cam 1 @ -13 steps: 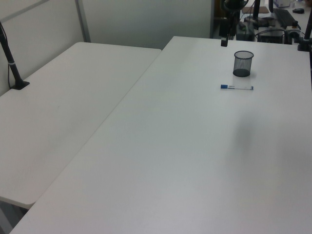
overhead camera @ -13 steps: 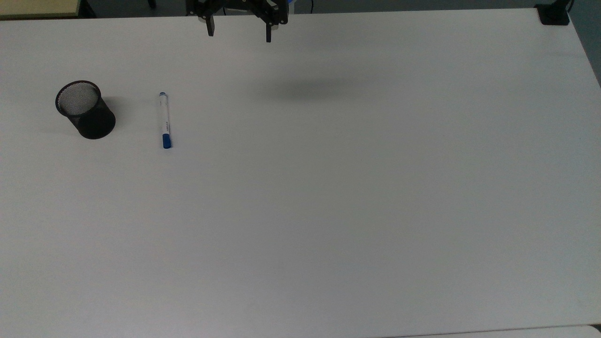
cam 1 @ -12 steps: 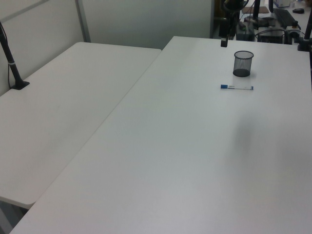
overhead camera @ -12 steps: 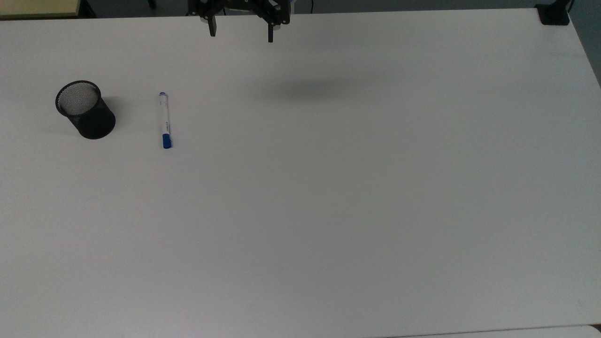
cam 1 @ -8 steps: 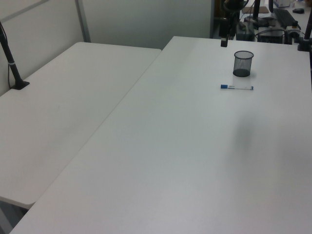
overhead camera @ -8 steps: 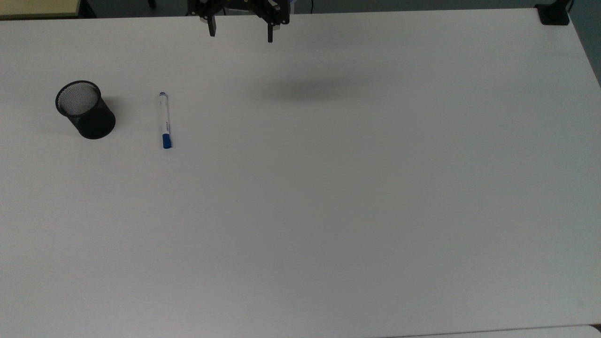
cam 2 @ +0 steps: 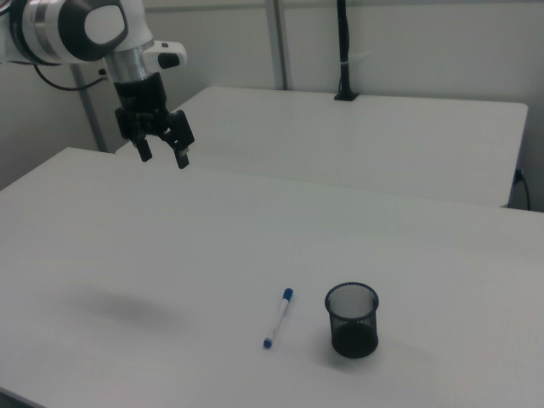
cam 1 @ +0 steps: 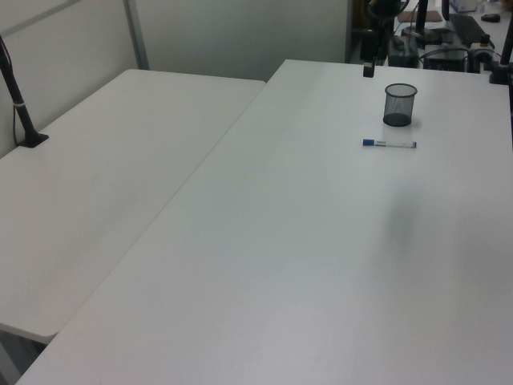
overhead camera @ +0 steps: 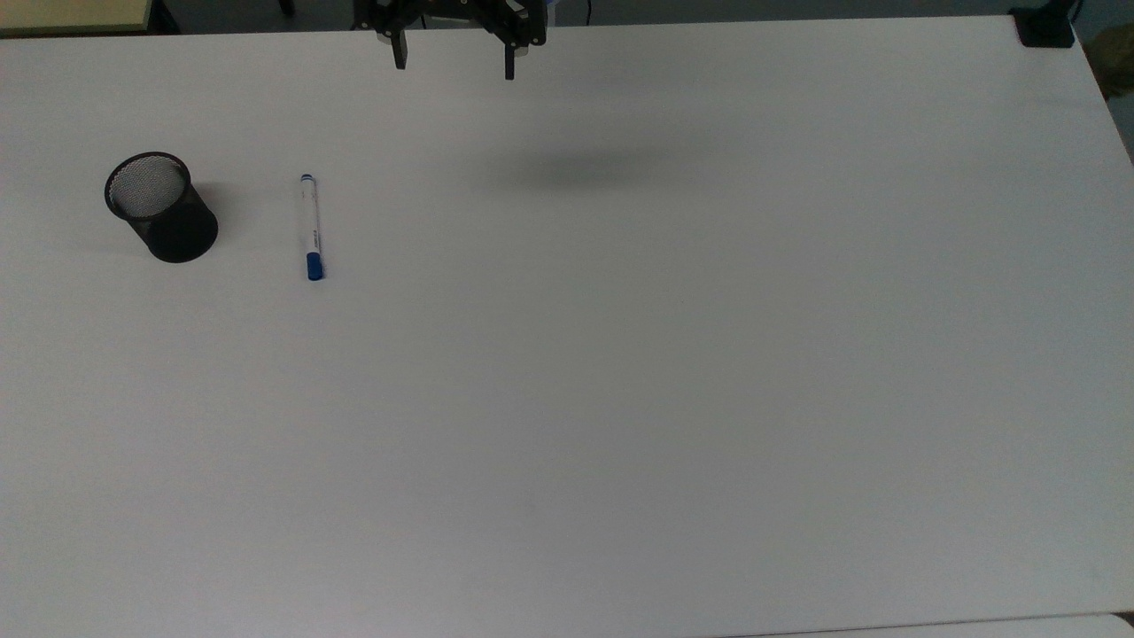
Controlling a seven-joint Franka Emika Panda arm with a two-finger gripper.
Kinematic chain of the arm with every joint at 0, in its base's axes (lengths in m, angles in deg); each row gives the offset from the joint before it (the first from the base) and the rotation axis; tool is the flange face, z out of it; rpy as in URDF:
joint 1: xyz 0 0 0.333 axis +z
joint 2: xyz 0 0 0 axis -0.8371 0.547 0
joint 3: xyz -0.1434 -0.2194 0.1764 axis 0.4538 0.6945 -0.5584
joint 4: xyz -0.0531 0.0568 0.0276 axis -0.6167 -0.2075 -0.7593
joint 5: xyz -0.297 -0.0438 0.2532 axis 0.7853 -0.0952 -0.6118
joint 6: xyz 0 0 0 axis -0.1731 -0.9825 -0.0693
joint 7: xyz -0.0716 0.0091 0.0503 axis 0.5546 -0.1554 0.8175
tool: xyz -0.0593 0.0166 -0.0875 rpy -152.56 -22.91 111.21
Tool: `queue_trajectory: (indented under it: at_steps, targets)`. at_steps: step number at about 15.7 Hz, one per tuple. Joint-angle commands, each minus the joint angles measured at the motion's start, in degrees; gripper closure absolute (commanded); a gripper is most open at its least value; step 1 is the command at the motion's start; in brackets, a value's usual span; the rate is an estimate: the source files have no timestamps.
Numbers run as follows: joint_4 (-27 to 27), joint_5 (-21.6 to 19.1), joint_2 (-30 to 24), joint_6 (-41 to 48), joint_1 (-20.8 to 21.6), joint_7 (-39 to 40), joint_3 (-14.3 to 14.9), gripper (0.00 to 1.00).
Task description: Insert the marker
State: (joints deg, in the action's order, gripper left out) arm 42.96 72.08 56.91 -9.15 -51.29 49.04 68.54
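Desk [overhead camera: 673, 372]: a wide white top that carries both task things. It looks smooth and hard, so I judge a thin round pen could roll or skid on it if nudged.

Claw [cam 2: 162, 154]: hangs high above the desk with its two fingers spread apart, holding nothing. In the top view it sits at the upper edge [overhead camera: 453, 62], well apart from the marker and the cup.

Mesh cup [overhead camera: 162, 207]: a black wire-mesh pen holder standing upright with its mouth open upward. It is likely light, so a bump at the rim could tip or shift it.

Marker [overhead camera: 311, 228]: lies flat on the desk near the mesh cup, on the top view's right of it, not touching it. The blue cap points toward the top view's bottom and the small blue tip toward its top. In the right view [cam 2: 278, 318] it lies on the cup's left.

Handling, as a judgement: light, stiff and slim, with a smooth plastic barrel that may slip. It is not fragile.

Where to grip: across the white barrel near the middle, by the printed label, with the fingers square to its length, so it hangs balanced when tilted upright for the cup.
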Motion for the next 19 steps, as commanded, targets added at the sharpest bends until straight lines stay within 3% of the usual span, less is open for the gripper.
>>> queue_trajectory:
  at_steps: [1, 8, 15, 19]
  targets:
    - [0.36, -0.83, -0.41, -0.48, -1.15, 5.25, 0.08, 0.0]
    - [2.9, -1.89, 0.9, -1.35, -8.35, 15.88, 0.08, 0.0]
    - [10.02, -1.45, 7.83, -16.28, -16.0, 23.01, 0.17, 0.0]
    - [10.38, 1.35, 14.6, -22.35, -17.94, 23.19, 0.26, 0.04]
